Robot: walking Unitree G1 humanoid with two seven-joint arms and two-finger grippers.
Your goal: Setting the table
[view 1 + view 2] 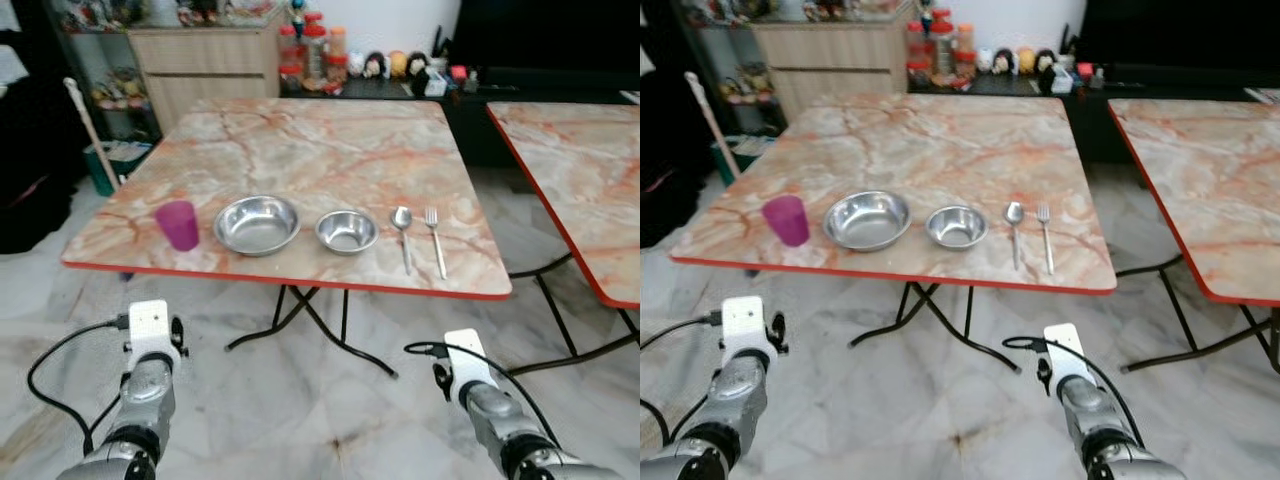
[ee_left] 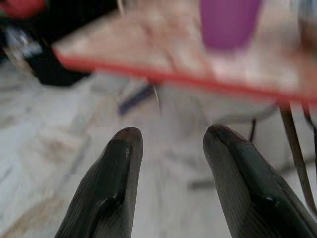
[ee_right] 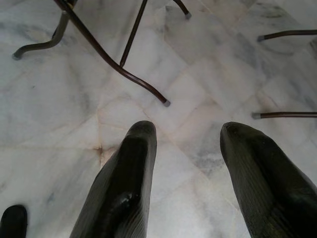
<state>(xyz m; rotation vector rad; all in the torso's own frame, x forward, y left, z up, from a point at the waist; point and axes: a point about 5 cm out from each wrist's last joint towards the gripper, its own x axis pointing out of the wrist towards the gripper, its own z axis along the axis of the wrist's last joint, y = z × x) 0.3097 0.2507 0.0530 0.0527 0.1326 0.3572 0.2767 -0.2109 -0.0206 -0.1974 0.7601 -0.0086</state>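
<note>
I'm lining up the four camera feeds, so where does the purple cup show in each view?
Left eye view: purple cup at the table's near left, left of the large steel bowl.
Right eye view: same spot.
Left wrist view: blurred, beyond the open left gripper, above the table's red edge.
Right wrist view: not in it.
Shared landmark: the red edge.

Head stereo pair plus two wrist cameras

Both eyes look down at the table (image 1: pixel 300 150); left wrist faces its edge closely, right wrist faces floor (image 3: pixel 59 99) and table legs (image 3: pixel 124 64).
</note>
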